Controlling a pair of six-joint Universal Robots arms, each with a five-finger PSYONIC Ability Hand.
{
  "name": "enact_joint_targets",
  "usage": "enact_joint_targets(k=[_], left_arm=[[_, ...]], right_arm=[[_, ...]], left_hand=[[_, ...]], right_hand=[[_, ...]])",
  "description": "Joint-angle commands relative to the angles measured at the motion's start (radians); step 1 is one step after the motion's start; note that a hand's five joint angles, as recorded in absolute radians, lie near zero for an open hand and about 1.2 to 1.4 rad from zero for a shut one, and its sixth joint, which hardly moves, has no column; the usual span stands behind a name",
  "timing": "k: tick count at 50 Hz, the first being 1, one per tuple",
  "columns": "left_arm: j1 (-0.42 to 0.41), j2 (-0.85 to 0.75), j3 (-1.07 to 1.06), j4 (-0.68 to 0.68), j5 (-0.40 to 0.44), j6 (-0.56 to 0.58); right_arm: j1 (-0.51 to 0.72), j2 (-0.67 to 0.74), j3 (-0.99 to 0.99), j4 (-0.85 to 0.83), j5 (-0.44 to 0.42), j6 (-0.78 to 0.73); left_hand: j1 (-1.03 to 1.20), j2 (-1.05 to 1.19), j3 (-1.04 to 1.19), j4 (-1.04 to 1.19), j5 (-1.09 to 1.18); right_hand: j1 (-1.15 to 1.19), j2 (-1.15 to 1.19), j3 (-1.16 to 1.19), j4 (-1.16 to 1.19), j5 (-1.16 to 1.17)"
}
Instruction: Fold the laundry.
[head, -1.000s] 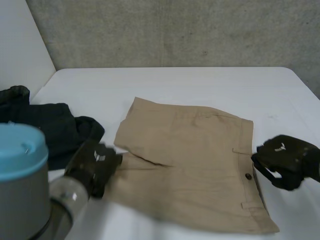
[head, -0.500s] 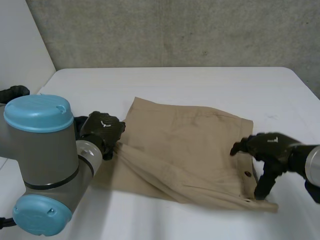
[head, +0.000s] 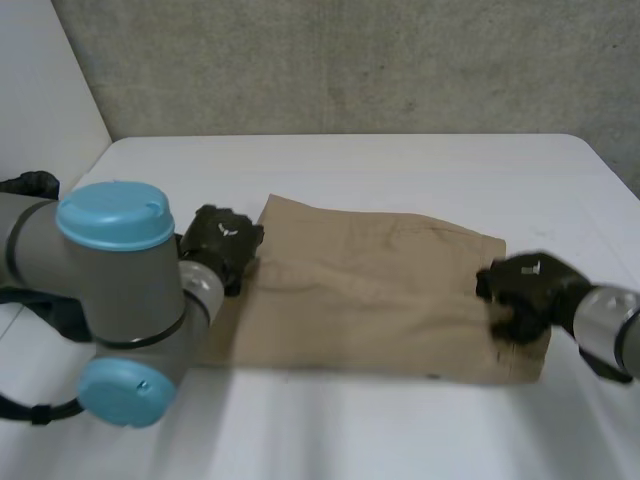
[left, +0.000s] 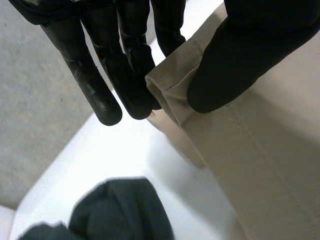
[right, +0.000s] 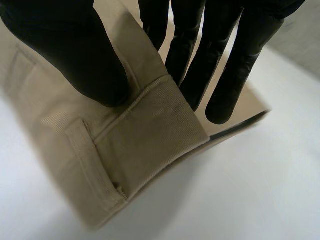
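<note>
My L hand pinches shorts at hem corner; R hand clamps waistband end, prob. doubled; dark cloth beyond L fingertips.

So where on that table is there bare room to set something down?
Bare table lies between the shorts and the back wall, and along the near edge. Crowded: the shorts' ends, pinched by the left hand and right hand, and the dark clothes beside the left hand.

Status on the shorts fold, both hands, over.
Left hand pinching the tan shorts at a leg hem; right hand pinching the waistband end. Shorts stretched between them over the white table. Dark clothes beside left hand, off the shorts.
</note>
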Motion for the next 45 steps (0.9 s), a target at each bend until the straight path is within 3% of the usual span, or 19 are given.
enact_joint_targets(k=[1,6,11,18,23,24,25,26,27,28,29,34,37,42,45], left_arm=[[0.009,-0.157,0.188,0.188,0.048,0.140],[0.029,-0.268,0.292,0.341,0.080,0.215],[0.035,-0.407,0.441,0.461,0.112,0.244],[0.052,-0.551,0.587,0.480,0.117,0.246],[0.080,-0.645,0.665,0.493,0.116,0.246],[0.081,-0.656,0.670,0.495,0.116,0.246],[0.081,-0.662,0.673,0.499,0.116,0.246],[0.081,-0.670,0.667,0.516,0.116,0.246],[0.081,-0.670,0.661,0.529,0.114,0.243],[0.081,-0.668,0.653,0.545,0.114,0.241],[0.080,-0.665,0.641,0.565,0.114,0.241],[0.080,-0.553,0.498,0.728,0.109,0.238],[0.072,-0.462,0.393,0.789,0.106,0.237],[0.063,-0.296,0.216,0.800,0.100,0.218],[0.055,-0.190,0.092,0.791,0.093,0.151]], right_arm=[[0.105,0.194,-0.301,-0.055,0.128,0.020],[0.136,0.345,-0.516,-0.069,0.260,0.012],[0.159,0.491,-0.662,-0.107,0.309,0.006],[0.209,0.677,-0.788,-0.262,0.362,-0.026],[0.211,0.714,-0.789,-0.439,0.383,-0.091],[0.211,0.723,-0.789,-0.468,0.376,-0.104],[0.211,0.749,-0.797,-0.523,0.364,-0.136],[0.211,0.761,-0.800,-0.540,0.361,-0.152],[0.211,0.772,-0.803,-0.555,0.361,-0.170],[0.211,0.781,-0.806,-0.561,0.364,-0.189],[0.211,0.794,-0.817,-0.560,0.372,-0.230],[0.220,0.728,-0.780,-0.543,0.432,-0.249],[0.214,0.598,-0.692,-0.528,0.455,-0.178],[0.208,0.374,-0.540,-0.436,0.427,-0.028],[0.191,0.291,-0.467,-0.304,0.363,0.061]], left_hand=[[0.285,0.203,0.205,0.198,0.225],[0.285,0.203,0.205,0.198,0.225],[0.285,0.203,0.205,0.198,0.225],[0.285,0.203,0.205,0.198,0.225],[0.271,0.189,0.191,0.184,0.211],[0.181,0.099,0.100,0.094,0.121],[0.046,-0.036,-0.034,-0.041,-0.014],[-0.475,-0.557,-0.556,-0.563,-0.536],[-0.759,-0.842,-0.840,-0.847,-0.820],[-0.936,-1.018,-1.017,-1.024,-0.997],[-0.896,-0.978,-0.976,-0.983,-0.956],[-0.936,-1.018,-1.017,-1.024,-0.997],[-0.936,-1.018,-1.017,-1.024,-0.997],[-0.936,-1.018,-1.017,-1.024,-0.997],[-0.936,-1.018,-1.017,-1.024,-0.997]], right_hand=[[0.422,0.218,0.216,0.209,0.236],[0.422,0.218,0.216,0.209,0.236],[0.422,0.218,0.216,0.209,0.236],[0.422,0.218,0.216,0.209,0.236],[0.422,0.218,0.216,0.209,0.236],[0.422,0.218,0.216,0.209,0.236],[0.109,-0.095,-0.097,-0.104,-0.077],[-0.182,-0.386,-0.388,-0.395,-0.368],[-0.499,-0.703,-0.704,-0.712,-0.684],[-0.778,-0.982,-0.984,-0.991,-0.964],[-0.800,-1.004,-1.006,-1.013,-0.986],[-0.800,-1.004,-1.006,-1.013,-0.986],[-0.800,-1.004,-1.006,-1.013,-0.986],[-0.800,-1.004,-1.006,-1.013,-0.986],[-0.800,-1.004,-1.006,-1.013,-0.986]])
